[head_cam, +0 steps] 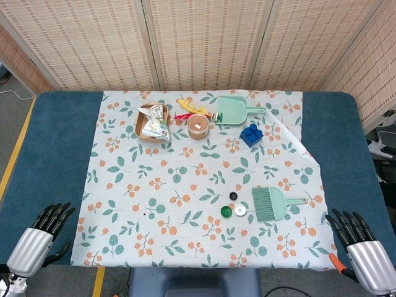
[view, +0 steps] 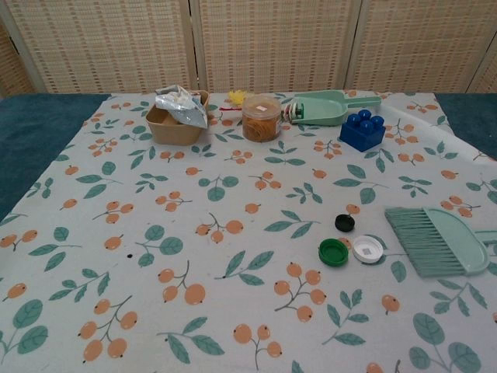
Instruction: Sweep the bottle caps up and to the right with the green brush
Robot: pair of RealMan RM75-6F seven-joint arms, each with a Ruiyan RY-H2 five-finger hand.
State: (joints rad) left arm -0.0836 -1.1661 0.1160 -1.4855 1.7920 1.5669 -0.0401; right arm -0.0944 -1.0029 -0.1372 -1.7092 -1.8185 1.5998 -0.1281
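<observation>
Both hands idle at the near table edge; brush and caps untouched.

The left hand [head_cam: 38, 238] and right hand [head_cam: 361, 244] rest at the near corners, fingers spread and holding nothing. Beyond them on the floral cloth [head_cam: 154, 185], the green brush [head_cam: 273, 203] lies bristles toward three bottle caps: green cap [view: 333, 252], white cap [view: 367, 249], black cap [view: 345, 223], just left of it, handy for the right hand. Farthest back stand a dustpan [head_cam: 234, 111], blue brick [head_cam: 251, 134], jar [view: 261, 117] and box [view: 175, 123].
</observation>
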